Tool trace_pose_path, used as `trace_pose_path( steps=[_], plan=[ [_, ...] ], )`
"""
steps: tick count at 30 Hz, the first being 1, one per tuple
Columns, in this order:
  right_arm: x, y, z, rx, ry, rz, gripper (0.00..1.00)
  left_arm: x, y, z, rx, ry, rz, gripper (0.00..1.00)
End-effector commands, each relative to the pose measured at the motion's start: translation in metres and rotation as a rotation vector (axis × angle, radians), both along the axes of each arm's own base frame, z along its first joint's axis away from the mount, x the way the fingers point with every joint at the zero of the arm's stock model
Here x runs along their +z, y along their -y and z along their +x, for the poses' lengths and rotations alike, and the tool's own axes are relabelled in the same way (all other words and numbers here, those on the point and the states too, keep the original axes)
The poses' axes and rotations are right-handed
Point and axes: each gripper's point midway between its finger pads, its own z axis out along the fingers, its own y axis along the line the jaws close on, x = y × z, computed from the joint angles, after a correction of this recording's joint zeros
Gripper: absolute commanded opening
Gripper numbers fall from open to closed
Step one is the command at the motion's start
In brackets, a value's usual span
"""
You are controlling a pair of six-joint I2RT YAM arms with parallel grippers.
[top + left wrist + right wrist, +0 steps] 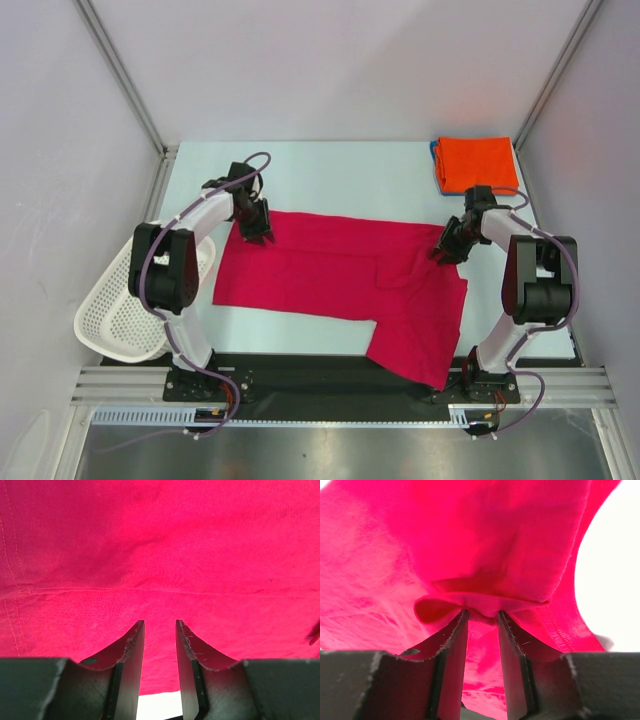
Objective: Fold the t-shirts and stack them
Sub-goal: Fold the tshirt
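Note:
The crimson t-shirt [330, 275] lies spread flat across the middle of the table, one sleeve reaching toward the near edge. My left gripper [258, 232] stands on its far left corner. In the left wrist view the left gripper [160, 622] is open, and flat crimson cloth [160, 545] with its edge shows in the gap. My right gripper [447, 252] is at the shirt's right edge. The right gripper [482, 612] is open too, with a bunched fold of the crimson t-shirt [495, 540] across its fingertips. The orange t-shirt [476, 163] lies folded at the back right, with a blue edge [437, 160] beside it.
A white perforated basket [115, 310] hangs off the table's left edge beside the left arm. Bare table [340, 180] stretches behind the crimson shirt. Frame posts stand at both back corners.

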Motion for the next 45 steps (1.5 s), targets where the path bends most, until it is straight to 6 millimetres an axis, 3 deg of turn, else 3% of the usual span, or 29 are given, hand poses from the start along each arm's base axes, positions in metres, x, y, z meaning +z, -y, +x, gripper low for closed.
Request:
trace_pose_path(
  steps=[1,8,12,13,20,25,30,36,45],
  plan=[
    [0.004,-0.002,0.007,0.018,0.018,-0.012,0.34,0.018,0.002,0.010,-0.020,0.051,-0.025,0.36],
    [0.010,-0.009,-0.005,0.035,0.011,0.006,0.24,0.017,0.001,0.011,-0.013,0.052,-0.024,0.36],
    [0.015,-0.012,-0.015,0.026,-0.010,0.024,0.01,0.017,0.001,0.011,-0.011,0.052,-0.025,0.36],
    [0.019,-0.012,-0.018,0.022,-0.011,0.024,0.00,0.017,0.001,0.011,-0.013,0.053,-0.026,0.36],
    [0.034,-0.001,-0.058,-0.005,-0.125,-0.021,0.00,0.017,-0.002,0.009,-0.007,0.063,-0.017,0.36],
    [0.032,0.000,-0.069,-0.010,-0.159,-0.004,0.00,0.012,-0.002,0.004,-0.001,0.053,-0.021,0.36],
    [0.009,-0.003,-0.057,-0.014,-0.163,0.029,0.24,0.011,0.000,0.005,0.001,0.051,-0.028,0.36],
    [0.008,-0.018,-0.057,0.014,-0.141,0.057,0.37,0.016,-0.001,0.008,0.001,0.063,-0.025,0.37],
    [0.001,-0.021,-0.061,0.011,-0.161,0.071,0.25,0.015,-0.001,0.010,0.000,0.060,-0.027,0.37]
  ],
)
